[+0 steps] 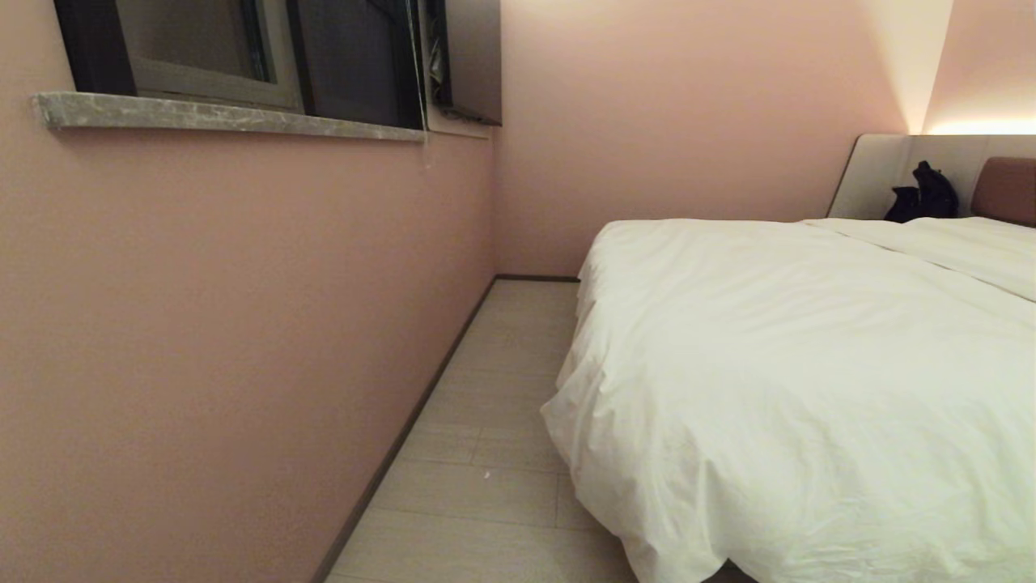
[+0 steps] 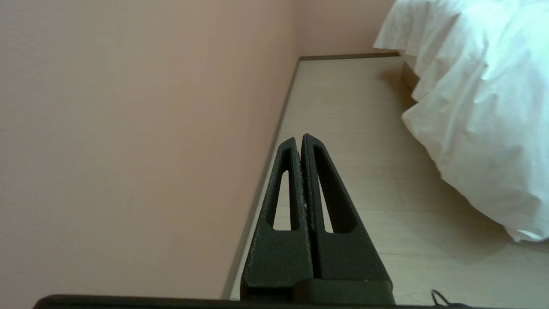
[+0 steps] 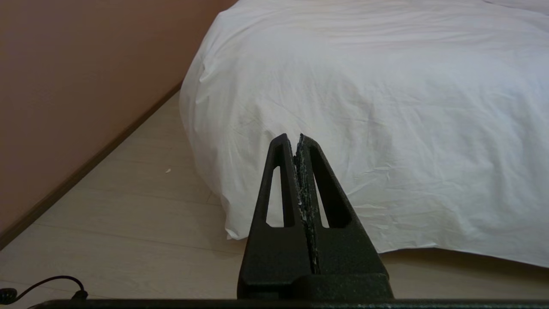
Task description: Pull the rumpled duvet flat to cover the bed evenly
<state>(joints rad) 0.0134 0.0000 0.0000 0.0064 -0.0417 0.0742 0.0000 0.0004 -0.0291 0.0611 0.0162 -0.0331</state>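
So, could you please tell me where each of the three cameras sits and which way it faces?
Head view: high on the robot, facing the duvet on the bed and the wall; no arm shows.
Left wrist view: behind the shut left gripper, aimed along the floor.
Right wrist view: behind the shut right gripper, aimed at the duvet's hanging corner.
All three share the duvet and floor.
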